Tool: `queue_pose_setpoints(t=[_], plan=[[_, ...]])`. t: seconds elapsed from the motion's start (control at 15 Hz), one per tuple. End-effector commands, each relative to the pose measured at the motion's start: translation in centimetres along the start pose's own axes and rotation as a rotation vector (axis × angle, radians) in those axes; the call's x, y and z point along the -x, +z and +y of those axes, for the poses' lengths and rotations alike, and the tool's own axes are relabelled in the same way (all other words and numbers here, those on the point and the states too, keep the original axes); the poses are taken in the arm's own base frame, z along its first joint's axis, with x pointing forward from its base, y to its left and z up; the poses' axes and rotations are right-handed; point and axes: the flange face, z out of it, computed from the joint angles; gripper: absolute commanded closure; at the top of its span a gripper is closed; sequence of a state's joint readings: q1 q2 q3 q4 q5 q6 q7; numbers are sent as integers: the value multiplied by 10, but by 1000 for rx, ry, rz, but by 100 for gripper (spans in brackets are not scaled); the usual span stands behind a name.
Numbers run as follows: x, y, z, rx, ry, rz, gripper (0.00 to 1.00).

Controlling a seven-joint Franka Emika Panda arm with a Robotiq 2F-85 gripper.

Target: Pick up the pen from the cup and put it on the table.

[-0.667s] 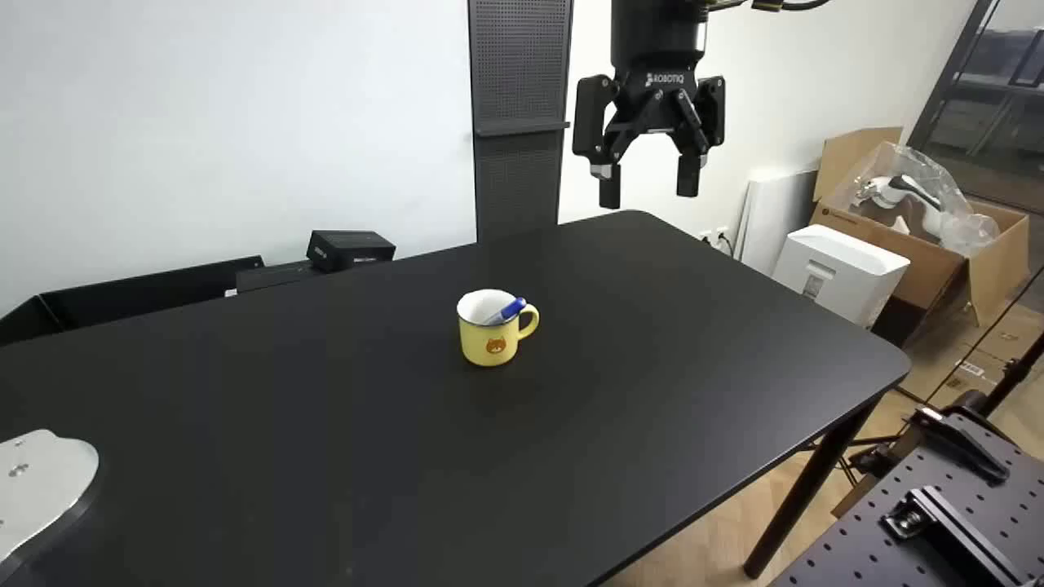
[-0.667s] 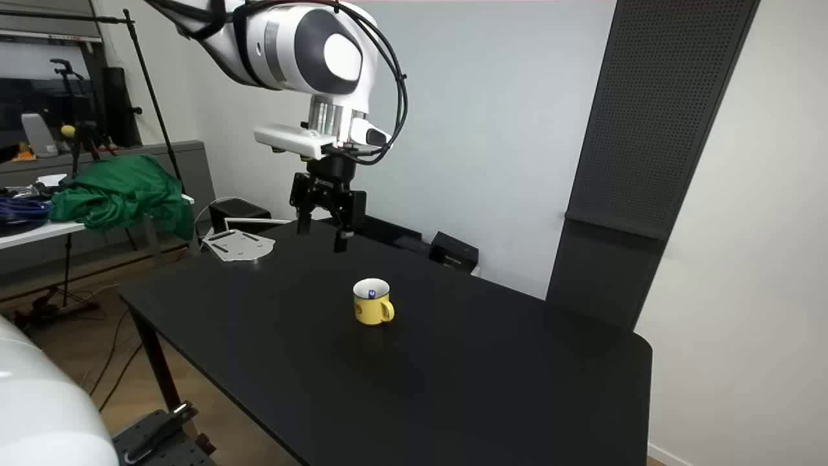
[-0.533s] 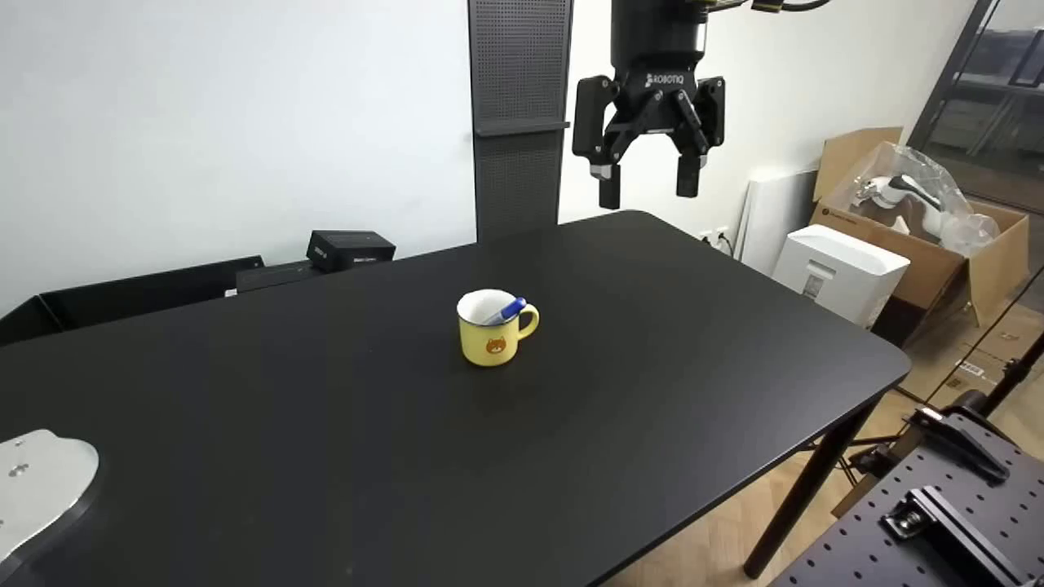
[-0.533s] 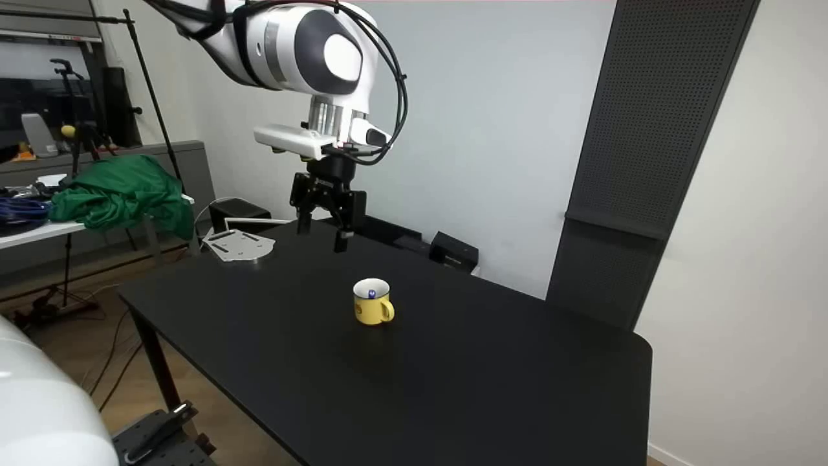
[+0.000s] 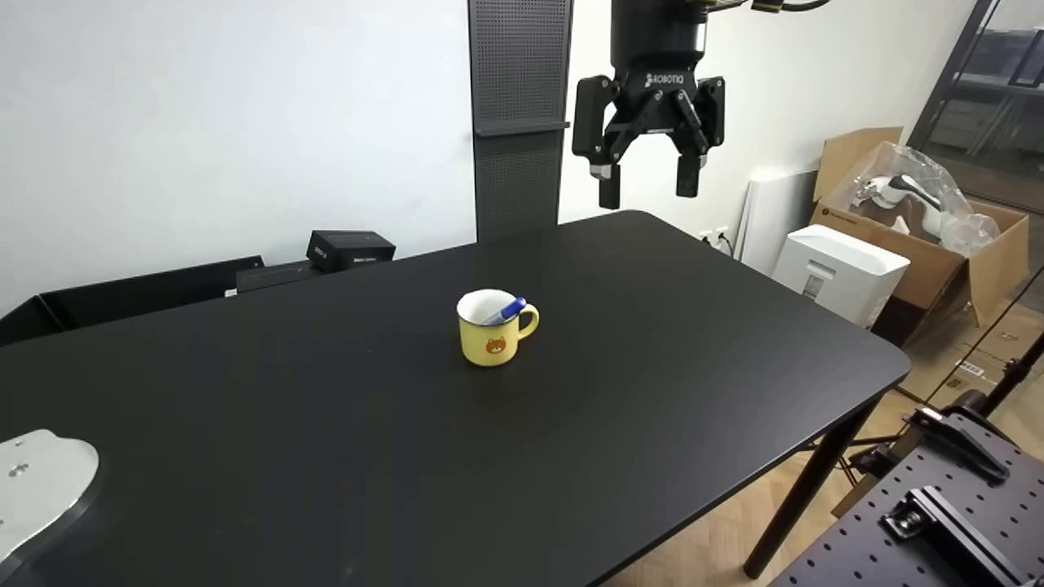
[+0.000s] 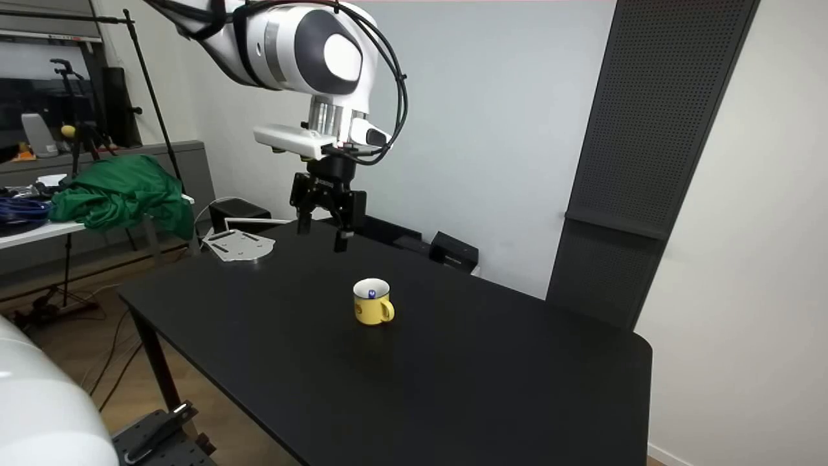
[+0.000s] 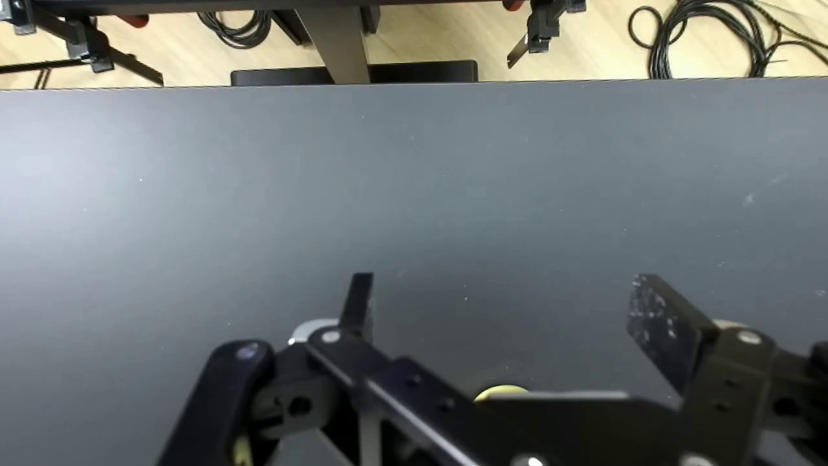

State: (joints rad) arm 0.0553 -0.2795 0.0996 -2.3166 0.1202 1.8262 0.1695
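Observation:
The small yellow cup [image 5: 489,346] stands upright on the black table [image 5: 652,391] in both exterior views [image 6: 369,314]. The pen [image 5: 512,308] leans inside it, its blue end just above the rim on the handle side. The blue end also shows at the inner wall of the cup in an exterior view [image 6: 371,294]. My gripper [image 5: 648,198] points down, open and empty, well above the table and apart from the cup. In the wrist view its fingers [image 7: 504,288] are wide apart. Only a sliver of the yellow cup [image 7: 501,390] shows there, behind the gripper's body; the pen is hidden.
A silver metal plate [image 5: 41,481] lies at one end of the table, also seen in an exterior view [image 6: 239,246]. Black boxes [image 5: 351,249] sit behind the back edge by the wall. A dark perforated panel [image 5: 522,106] stands against the wall.

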Motion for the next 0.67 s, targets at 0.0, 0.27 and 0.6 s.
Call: queue_pose_setpoints(t=[0.0, 0.27, 0.6], plan=[[-3, -1, 2, 5, 3, 17, 0], [-36, -8, 12, 105, -23, 191, 0], [-88, 8, 6, 263, -176, 325, 0]])
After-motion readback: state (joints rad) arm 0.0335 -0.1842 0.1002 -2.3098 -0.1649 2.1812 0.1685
